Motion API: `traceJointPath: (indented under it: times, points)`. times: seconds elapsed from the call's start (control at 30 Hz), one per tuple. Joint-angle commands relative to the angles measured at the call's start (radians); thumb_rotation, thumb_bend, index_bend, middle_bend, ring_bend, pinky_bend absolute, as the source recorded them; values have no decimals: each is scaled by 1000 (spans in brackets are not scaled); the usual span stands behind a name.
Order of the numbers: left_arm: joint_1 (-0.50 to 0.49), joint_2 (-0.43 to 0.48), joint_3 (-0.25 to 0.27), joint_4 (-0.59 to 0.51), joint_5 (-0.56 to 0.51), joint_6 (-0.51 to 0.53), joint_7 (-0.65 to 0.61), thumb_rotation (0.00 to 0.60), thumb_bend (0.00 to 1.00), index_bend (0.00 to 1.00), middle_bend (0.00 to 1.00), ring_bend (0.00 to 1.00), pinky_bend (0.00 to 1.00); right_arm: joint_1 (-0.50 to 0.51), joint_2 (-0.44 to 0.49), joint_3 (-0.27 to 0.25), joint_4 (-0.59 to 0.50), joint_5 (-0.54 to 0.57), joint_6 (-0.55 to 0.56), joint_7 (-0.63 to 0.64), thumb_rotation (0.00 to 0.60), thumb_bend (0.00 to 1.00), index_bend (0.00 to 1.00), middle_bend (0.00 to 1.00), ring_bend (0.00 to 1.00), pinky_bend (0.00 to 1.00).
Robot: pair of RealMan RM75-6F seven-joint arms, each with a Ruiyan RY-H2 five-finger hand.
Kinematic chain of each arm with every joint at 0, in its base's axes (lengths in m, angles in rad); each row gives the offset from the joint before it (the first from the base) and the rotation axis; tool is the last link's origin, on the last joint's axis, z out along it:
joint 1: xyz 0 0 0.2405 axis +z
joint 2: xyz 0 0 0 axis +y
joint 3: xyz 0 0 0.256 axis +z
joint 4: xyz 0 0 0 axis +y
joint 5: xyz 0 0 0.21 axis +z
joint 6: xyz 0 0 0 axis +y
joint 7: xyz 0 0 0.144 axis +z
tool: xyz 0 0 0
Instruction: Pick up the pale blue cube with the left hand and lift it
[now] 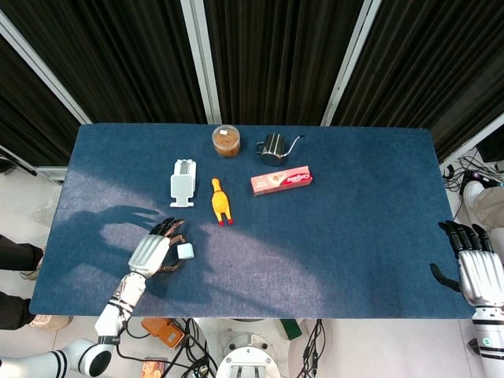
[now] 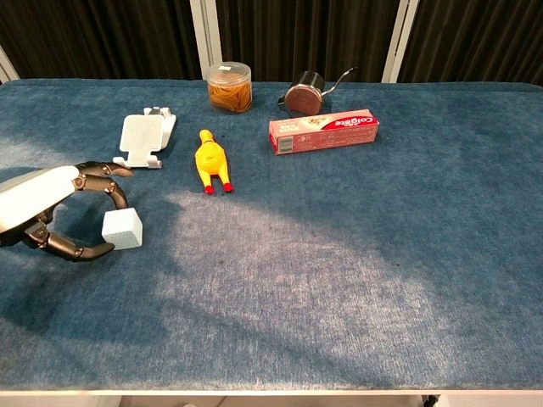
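Note:
The pale blue cube (image 1: 186, 251) (image 2: 121, 229) sits on the blue table cloth near the front left. My left hand (image 1: 153, 253) (image 2: 51, 208) wraps it from the left: the fingers curl over its far top edge and the thumb hooks in at its near lower corner, pinching it. The cube looks slightly turned and still rests on the cloth. My right hand (image 1: 472, 268) hangs past the table's front right edge with its fingers straight and apart, holding nothing. It does not show in the chest view.
Behind the cube stand a white holder (image 1: 183, 182) (image 2: 146, 137) and a yellow rubber chicken (image 1: 220, 202) (image 2: 212, 161). Further back are a red toothpaste box (image 1: 281, 179) (image 2: 323, 132), an amber jar (image 1: 227, 141) (image 2: 230, 86) and a small metal kettle (image 1: 274, 146) (image 2: 305, 93).

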Motion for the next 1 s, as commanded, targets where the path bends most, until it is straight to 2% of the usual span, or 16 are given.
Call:
traceJointPath:
  times: [0.03, 0.3, 0.5, 0.67, 0.83, 0.93, 1.0]
  points:
    - [-2, 10, -2, -12, -3, 1, -2, 600, 254, 456, 92, 41, 154, -1, 0, 0, 0, 0, 2, 0, 600, 384, 215, 204, 193, 123]
    - [-8, 85, -27, -93, 1, 35, 38, 600, 269, 475, 92, 40, 154, -2, 1, -1, 2, -5, 6, 0, 600, 385, 215, 204, 193, 122]
    - [-22, 244, -82, -268, 8, 63, 13, 600, 307, 476, 92, 40, 154, -2, 0, -2, 1, -7, 6, -4, 600, 385, 215, 204, 193, 123]
    - [-28, 405, -137, -451, 7, 69, -149, 600, 317, 477, 93, 40, 154, -2, -1, -5, -1, -11, 7, -12, 600, 384, 215, 205, 193, 123]
    - [-31, 570, -160, -619, -16, 4, -410, 600, 312, 477, 92, 40, 154, -3, 0, -5, -2, -11, 9, -14, 600, 385, 215, 205, 193, 123]
    - [-34, 646, -169, -654, 0, -18, -519, 600, 310, 477, 92, 40, 154, -3, -1, -4, -2, -7, 8, -12, 600, 385, 215, 204, 193, 123]
    - [-31, 675, -169, -663, 15, -13, -546, 600, 310, 477, 92, 40, 154, -3, 0, -4, -2, -7, 7, -12, 600, 385, 215, 205, 193, 122]
